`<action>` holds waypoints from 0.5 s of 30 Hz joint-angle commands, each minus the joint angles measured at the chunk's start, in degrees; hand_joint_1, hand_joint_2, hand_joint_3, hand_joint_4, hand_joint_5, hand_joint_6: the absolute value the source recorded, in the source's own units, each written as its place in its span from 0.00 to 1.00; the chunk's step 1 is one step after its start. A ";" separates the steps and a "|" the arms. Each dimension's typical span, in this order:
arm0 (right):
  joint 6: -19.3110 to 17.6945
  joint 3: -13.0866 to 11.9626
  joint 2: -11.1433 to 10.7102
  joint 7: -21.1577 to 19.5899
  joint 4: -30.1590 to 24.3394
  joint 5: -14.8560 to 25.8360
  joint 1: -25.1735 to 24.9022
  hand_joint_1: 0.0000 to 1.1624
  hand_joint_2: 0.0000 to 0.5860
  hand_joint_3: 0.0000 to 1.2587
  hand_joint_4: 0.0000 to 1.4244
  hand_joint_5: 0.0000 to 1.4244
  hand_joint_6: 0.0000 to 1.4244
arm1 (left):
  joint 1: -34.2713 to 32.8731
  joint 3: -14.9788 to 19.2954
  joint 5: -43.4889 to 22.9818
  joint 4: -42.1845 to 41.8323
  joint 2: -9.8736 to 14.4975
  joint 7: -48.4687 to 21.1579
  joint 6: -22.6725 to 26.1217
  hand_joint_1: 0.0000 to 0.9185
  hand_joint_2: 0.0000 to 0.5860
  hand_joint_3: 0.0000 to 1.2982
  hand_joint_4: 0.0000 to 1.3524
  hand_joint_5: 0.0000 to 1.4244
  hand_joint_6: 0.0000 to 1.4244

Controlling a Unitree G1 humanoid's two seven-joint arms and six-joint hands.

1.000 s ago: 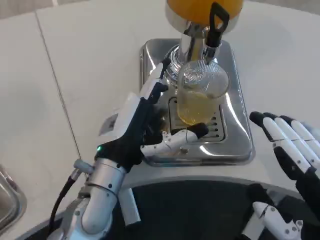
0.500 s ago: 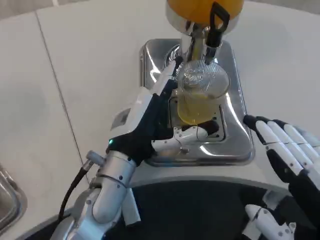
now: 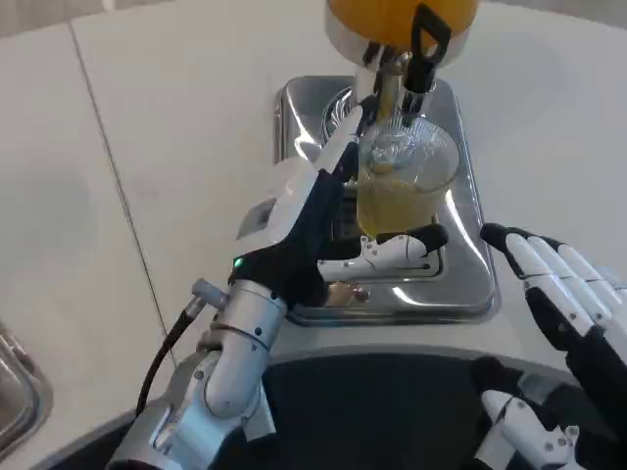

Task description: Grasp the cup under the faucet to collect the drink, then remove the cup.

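White tabletop, steel tray (image 3: 460, 284) close in front; cup (image 3: 404, 186) under faucet (image 3: 397, 83), half full, likely slick, heavy, spill-prone. Left hand (image 3: 328, 230) open beside its lower wall, best gripped there; right hand (image 3: 568, 294) spread, idle.

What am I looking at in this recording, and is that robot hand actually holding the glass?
This is one picture from a camera on a humanoid robot's head, looking down at a white table. A drink dispenser with an orange tank stands on a shiny steel drip tray. Under its faucet sits a clear ribbed cup, partly filled with yellowish drink. The left robot hand reaches in from the left, its fingers straight along the cup's left side, thumb across the front. The right robot hand waits beside the tray, fingers apart, holding nothing.
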 commanded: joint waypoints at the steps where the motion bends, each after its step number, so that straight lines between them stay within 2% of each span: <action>1: 1.43 -0.42 0.20 0.98 -1.11 0.57 -0.25 0.13 0.83 0.00 0.00 0.01 0.04 | -1.25 -1.14 1.27 1.97 -0.86 2.17 -0.22 0.41 0.09 0.00 0.00 0.17 0.18; 6: 2.47 -0.07 0.25 1.46 -1.12 0.64 -1.20 0.14 0.83 0.00 0.00 0.02 0.05 | -2.89 -1.45 2.48 3.83 -1.52 4.72 1.30 0.44 0.08 0.00 0.03 0.20 0.21; 15: 4.98 0.49 0.46 2.57 -1.06 0.72 -2.91 0.14 0.83 0.00 0.00 0.05 0.08 | -5.51 -2.07 3.33 6.32 -2.70 7.82 3.60 0.44 0.06 0.02 0.04 0.20 0.20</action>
